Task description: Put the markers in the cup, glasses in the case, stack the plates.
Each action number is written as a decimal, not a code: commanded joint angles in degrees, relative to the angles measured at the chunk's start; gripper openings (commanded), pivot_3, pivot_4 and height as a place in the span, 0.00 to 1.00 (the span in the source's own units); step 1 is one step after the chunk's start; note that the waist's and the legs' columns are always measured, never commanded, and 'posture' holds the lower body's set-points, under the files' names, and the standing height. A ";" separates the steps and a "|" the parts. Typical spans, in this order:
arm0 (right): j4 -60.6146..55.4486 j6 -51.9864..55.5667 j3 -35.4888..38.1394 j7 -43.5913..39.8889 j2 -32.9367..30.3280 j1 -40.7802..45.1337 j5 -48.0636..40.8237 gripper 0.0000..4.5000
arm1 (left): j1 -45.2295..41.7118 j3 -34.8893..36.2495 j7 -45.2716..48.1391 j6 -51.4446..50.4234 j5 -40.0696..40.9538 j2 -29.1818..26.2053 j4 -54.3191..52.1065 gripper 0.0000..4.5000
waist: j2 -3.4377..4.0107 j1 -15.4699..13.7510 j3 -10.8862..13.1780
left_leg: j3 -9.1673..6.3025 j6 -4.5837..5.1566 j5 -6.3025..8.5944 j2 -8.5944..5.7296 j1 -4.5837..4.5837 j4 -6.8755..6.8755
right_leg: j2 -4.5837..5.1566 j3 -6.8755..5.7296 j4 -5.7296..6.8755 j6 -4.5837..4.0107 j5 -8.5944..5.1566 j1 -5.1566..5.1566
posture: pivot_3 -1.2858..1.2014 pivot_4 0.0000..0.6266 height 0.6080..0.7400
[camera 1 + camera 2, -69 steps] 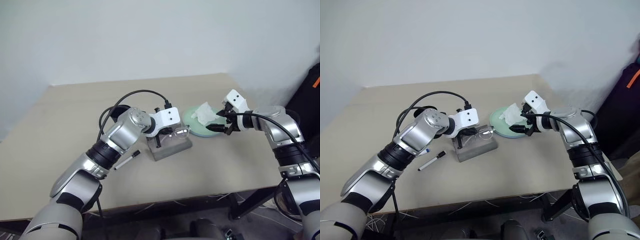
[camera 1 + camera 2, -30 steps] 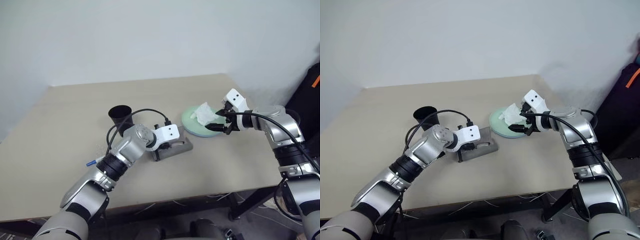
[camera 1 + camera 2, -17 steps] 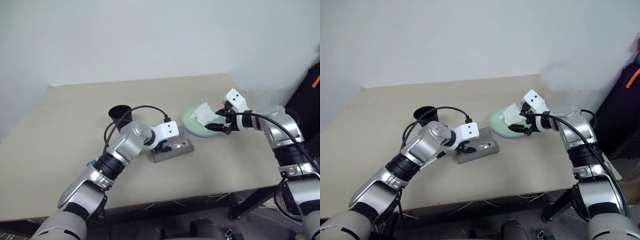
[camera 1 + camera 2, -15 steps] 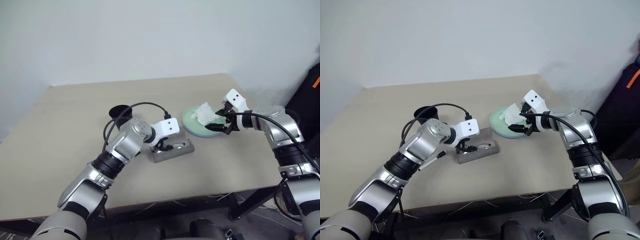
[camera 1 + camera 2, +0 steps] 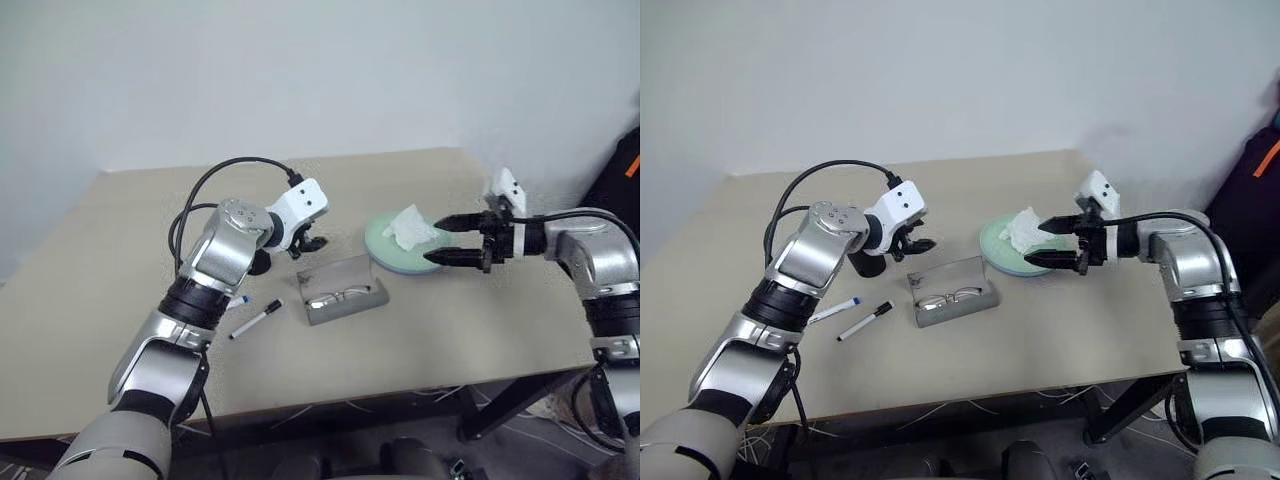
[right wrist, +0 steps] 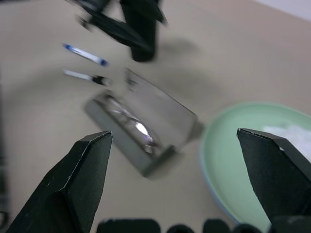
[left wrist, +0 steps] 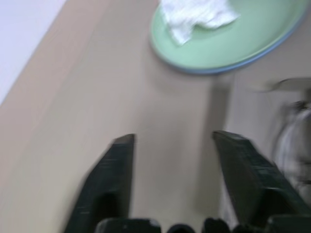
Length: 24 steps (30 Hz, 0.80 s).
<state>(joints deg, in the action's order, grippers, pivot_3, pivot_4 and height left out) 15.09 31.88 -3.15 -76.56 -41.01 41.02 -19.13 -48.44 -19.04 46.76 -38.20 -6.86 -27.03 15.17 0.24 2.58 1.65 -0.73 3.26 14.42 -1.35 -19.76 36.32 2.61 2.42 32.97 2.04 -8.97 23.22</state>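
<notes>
The glasses [image 5: 946, 297] lie in the open case [image 5: 953, 291] at table [image 5: 1060, 330] centre: that part looks done, lid unshut. Both markers [image 5: 864, 321] lie on the table at the case's 9 o'clock, the cup [image 5: 869, 262] at its 10, empty as far as can be judged. The plates [image 5: 1012, 255], at 2, look stacked, a tissue [image 5: 1021, 229] on top. The left gripper [image 5: 912, 245] hangs with jaws part spread, empty; the right gripper [image 5: 1052, 245] has jaws wide, empty.

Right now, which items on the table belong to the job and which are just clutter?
Job:
markers
cup
glasses
case
plates

Clutter:
tissue on the plates
black bag off the table's right edge
</notes>
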 commanded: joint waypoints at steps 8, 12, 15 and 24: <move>-9.24 1.53 5.74 -4.63 -2.54 -2.71 -9.39 0.99 | 2.17 -5.39 -6.59 10.12 -7.30 2.88 4.74 0.01 | -0.03 -0.10 0.00 | 0.00 -0.01 0.01 0.00 0.00 -0.02 | 0.01 0.00 0.00 0.00 0.00 0.01 | 0.52 0.00 0.94; -11.20 2.31 6.47 -4.41 -2.64 -3.42 -11.07 0.99 | 3.44 -7.72 -7.08 12.78 -9.93 2.62 5.19 0.01 | -0.03 -0.13 0.00 | 0.01 -0.01 0.01 0.01 0.00 0.02 | 0.01 0.00 0.02 0.00 0.00 0.02 | 0.52 0.00 0.94; -12.76 3.79 7.06 -5.08 -3.33 -3.84 -13.03 0.99 | 3.88 -8.90 -7.82 14.89 -11.90 2.30 6.23 0.01 | -0.03 -0.16 0.00 | 0.01 -0.01 0.01 0.01 0.00 0.02 | 0.01 -0.01 0.02 0.00 0.00 0.01 | 0.52 0.00 0.94; -12.75 4.70 6.62 -5.09 -5.91 -5.42 -13.66 0.99 | 5.51 -8.65 -4.02 14.75 -11.99 1.60 3.67 0.01 | -0.04 -0.75 0.00 | 0.04 -0.01 0.01 0.01 -0.02 0.02 | 0.05 -0.02 0.01 0.00 0.00 0.05 | 0.52 0.00 0.94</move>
<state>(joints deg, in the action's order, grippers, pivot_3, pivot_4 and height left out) 3.22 37.25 2.10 -81.46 -45.88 35.12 -31.95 -43.03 -28.29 41.75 -23.72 -18.37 -24.73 21.24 0.20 1.83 1.65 -0.69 3.25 14.43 -1.35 -19.78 36.34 2.66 2.40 32.99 2.04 -8.97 23.27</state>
